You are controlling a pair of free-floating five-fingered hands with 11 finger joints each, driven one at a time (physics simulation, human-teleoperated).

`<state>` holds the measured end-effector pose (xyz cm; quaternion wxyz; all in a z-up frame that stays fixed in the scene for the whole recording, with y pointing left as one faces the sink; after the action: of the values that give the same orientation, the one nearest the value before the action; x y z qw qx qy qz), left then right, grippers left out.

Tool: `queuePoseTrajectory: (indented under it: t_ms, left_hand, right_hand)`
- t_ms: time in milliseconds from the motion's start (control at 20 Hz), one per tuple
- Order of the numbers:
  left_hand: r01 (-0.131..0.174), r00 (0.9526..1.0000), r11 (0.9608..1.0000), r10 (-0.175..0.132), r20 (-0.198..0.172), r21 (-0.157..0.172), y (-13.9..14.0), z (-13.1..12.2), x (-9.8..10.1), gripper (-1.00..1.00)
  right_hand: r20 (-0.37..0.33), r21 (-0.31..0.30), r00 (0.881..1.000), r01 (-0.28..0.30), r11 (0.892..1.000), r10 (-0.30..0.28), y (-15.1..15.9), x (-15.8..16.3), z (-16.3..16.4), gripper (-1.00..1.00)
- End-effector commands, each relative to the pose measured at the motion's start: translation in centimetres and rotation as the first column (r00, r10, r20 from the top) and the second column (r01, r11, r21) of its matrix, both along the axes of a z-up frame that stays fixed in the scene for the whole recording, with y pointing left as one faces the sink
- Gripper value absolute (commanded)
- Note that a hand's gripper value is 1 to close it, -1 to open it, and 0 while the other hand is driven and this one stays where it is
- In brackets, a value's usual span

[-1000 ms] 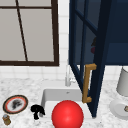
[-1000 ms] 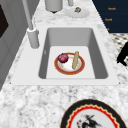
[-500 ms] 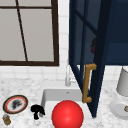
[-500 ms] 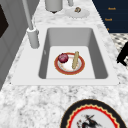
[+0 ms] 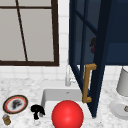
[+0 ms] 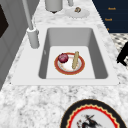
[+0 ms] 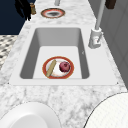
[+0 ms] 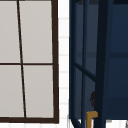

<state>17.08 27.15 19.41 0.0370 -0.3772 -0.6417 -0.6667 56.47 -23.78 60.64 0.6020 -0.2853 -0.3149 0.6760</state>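
1. Hand check: my left hand [image 5: 37,111] hovers above the table's near edge, just left of the sink [image 5: 50,96]. I cannot tell whether its fingers are apart or together.
2. Nearest to it is the small jar [image 5: 6,119], further left on the table, just near of the patterned plate [image 5: 15,104].
3. I judge this an approach. Reaching the jar calls for moving left and down.

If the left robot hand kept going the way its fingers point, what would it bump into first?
Its fingers hang downward. The left robot hand seems to float just in front of the counter, so it would probably meet the checkered floor; depth is unclear.
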Motion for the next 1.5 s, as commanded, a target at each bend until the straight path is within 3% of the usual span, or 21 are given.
queuePoseTrajectory:
  t_ms: [0, 150, 300, 500, 650, 700, 800, 900, 1050, 1200, 1450]
  left_hand:
    - [0.000, 1.0000, 1.0000, 0.000, 0.000, 0.000, 0.0, 0.0, 0.0, 0.00]
    - [0.000, 1.0000, 1.0000, 0.000, 0.000, 0.000, 0.0, 0.0, 0.0, 0.00]
    - [0.000, 1.0000, 1.0000, 0.000, 0.000, 0.000, 0.0, 0.0, 0.0, 0.00]
    - [0.000, 1.0000, 1.0000, 0.000, 0.000, 0.000, 0.0, 0.0, 0.0, 0.00]
    - [0.000, 1.0000, 1.0000, 0.000, 0.000, 0.000, 0.0, 0.0, 0.0, 0.00]
    - [0.000, 1.0000, 1.0000, 0.000, 0.000, 0.000, 0.0, 0.0, 0.0, 0.00]
    - [0.000, 1.0000, 1.0000, 0.000, 0.000, 0.000, 0.0, 0.0, 0.0, 0.00]
    - [0.000, 1.0000, 1.0000, 0.000, 0.000, 0.000, 0.0, 0.0, 0.0, 0.00]
    - [0.000, 1.0000, 1.0000, 0.000, 0.000, 0.000, 0.0, 0.0, 0.0, 0.00]
    - [0.000, 1.0000, 1.0000, 0.000, 0.000, 0.000, 0.0, 0.0, 0.0, 0.00]
    - [0.000, 1.0000, 1.0000, 0.000, 0.000, 0.000, 0.0, 0.0, 0.0, 0.00]
  right_hand:
    - [0.021, 0.000, 1.000, 0.000, 1.000, 0.000, -0.7, 0.8, -2.0, -1.00]
    - [0.001, 0.033, 1.000, -0.026, 0.999, 0.026, -1.4, 0.6, -1.5, -1.00]
    - [-0.004, 0.066, 1.000, -0.014, 0.998, 0.015, -0.9, 0.6, -1.9, -1.00]
    - [-0.013, 0.052, 1.000, 0.009, 0.999, -0.008, 0.1, 0.3, -2.4, -1.00]
    - [0.025, 0.014, 0.999, 0.031, 0.999, -0.032, 1.6, -1.2, -3.0, -1.00]
    - [0.055, -0.003, 0.997, 0.045, 0.999, -0.045, 2.2, -2.0, -2.9, 1.00]
    - [0.101, -0.031, 0.993, 0.067, 0.997, -0.063, 2.8, -2.4, -1.9, 1.00]
    - [0.081, -0.058, 0.992, 0.107, 0.993, -0.102, 3.3, -1.5, -0.7, 1.00]
    - [0.174, -0.090, 0.973, 0.169, 0.981, -0.152, 3.5, -1.6, 0.0, 1.00]
    - [0.266, -0.077, 0.953, 0.169, 0.983, -0.143, 3.3, -2.0, 0.5, 1.00]
    - [0.236, -0.054, 0.964, 0.141, 0.988, -0.125, 2.2, -2.4, 1.6, 1.00]
